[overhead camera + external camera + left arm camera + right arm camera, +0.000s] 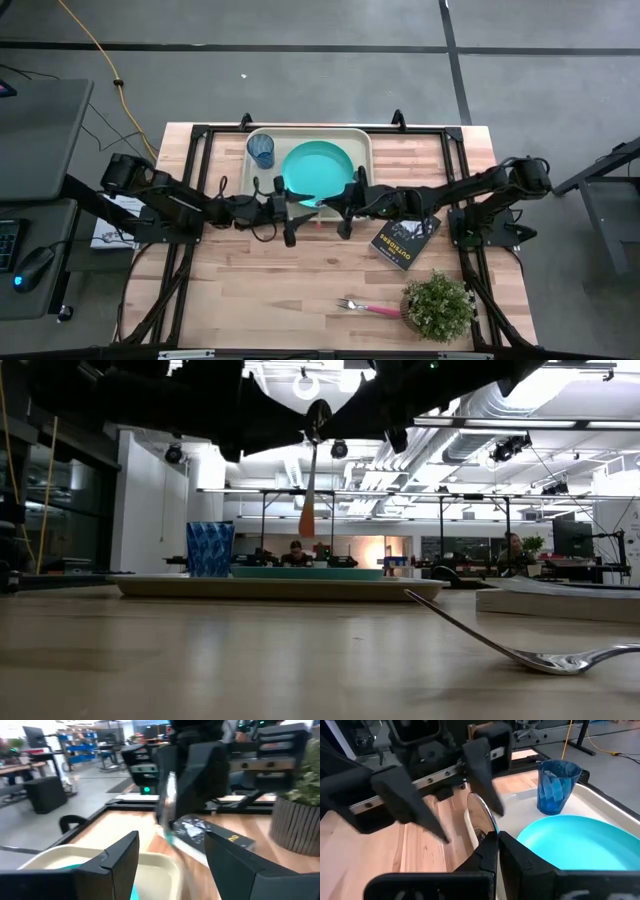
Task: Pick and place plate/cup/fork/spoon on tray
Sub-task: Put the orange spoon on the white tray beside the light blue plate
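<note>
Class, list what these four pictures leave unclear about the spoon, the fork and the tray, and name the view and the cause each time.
- Spoon: high view, arms cover all but an orange trace; left wrist view, blurred.
- Fork: handle cut off by the right edge in the low view; part of it lies under the plant in the high view.
- Tray: front rim hidden by both arms in the high view.
- Right pincer: grip point on the spoon hidden by its own fingers.
</note>
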`<state>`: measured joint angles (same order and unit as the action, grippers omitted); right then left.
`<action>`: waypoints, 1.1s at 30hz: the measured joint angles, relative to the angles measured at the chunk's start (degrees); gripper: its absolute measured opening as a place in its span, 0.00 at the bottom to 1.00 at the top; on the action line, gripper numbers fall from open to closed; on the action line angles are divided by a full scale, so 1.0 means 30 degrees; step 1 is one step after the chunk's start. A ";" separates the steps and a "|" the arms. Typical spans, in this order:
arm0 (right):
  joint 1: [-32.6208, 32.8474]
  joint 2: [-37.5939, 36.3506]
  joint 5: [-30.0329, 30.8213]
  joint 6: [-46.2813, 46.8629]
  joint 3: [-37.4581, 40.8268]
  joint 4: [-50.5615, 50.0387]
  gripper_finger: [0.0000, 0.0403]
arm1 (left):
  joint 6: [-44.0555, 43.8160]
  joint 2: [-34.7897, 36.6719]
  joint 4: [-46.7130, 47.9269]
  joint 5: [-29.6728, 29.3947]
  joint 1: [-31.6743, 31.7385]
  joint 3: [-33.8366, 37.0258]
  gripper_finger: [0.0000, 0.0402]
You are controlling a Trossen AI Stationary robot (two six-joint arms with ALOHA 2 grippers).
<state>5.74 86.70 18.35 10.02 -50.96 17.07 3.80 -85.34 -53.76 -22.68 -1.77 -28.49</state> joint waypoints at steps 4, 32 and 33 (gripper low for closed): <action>-0.0022 0.0000 -0.0027 0.0007 0.0000 0.0112 0.00 | -0.0350 -0.0097 -0.0056 0.0139 0.0328 -0.0004 0.52; -0.0036 0.0015 0.0086 0.0061 0.0000 -0.0448 0.00 | 0.0284 -0.1144 0.0614 -0.2054 0.0281 -0.1377 0.22; -0.0036 0.0015 0.0109 0.0048 0.0000 -0.0455 0.00 | 0.0289 -0.1144 0.0655 -0.2054 0.0281 -0.1381 0.18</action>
<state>5.63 86.74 18.67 10.16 -50.96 15.70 4.67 -88.77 -51.79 -28.84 -0.93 -32.63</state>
